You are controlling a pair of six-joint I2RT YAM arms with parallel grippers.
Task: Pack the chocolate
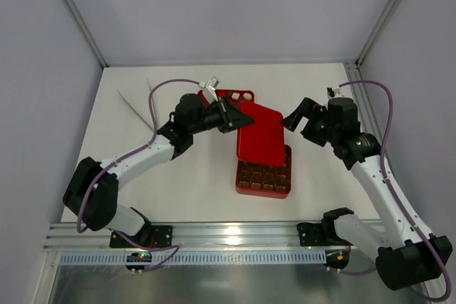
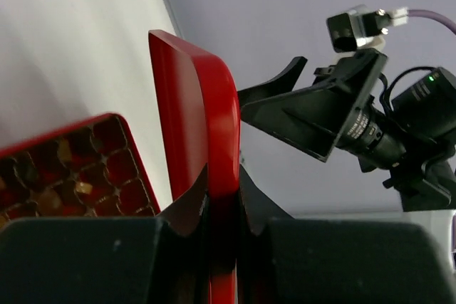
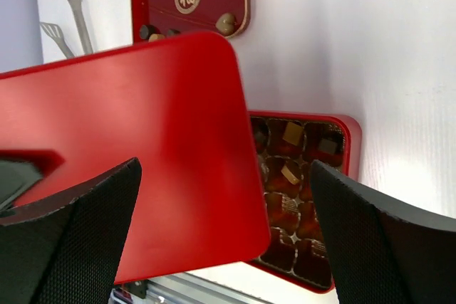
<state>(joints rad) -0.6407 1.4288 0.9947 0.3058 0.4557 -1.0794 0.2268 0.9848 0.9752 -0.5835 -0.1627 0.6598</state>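
My left gripper (image 1: 229,115) is shut on one edge of a flat red lid (image 1: 260,133), which hangs tilted over the far part of the red gridded box (image 1: 264,191). In the left wrist view the lid's edge (image 2: 214,126) is pinched between both fingers. Brown and tan chocolate (image 3: 292,133) pieces sit in the box's cells (image 1: 251,174). More chocolate (image 1: 244,95) lies loose on a second red tray (image 1: 226,95) at the back. My right gripper (image 1: 293,122) stands open just right of the lid, with nothing between its fingers (image 3: 385,247).
The back tray (image 3: 189,16) bears a gold emblem and a few loose pieces (image 3: 226,23). Metal tongs (image 1: 135,108) lie at the far left of the table. A metal rail (image 1: 214,236) runs along the near edge, and grey walls stand on both sides.
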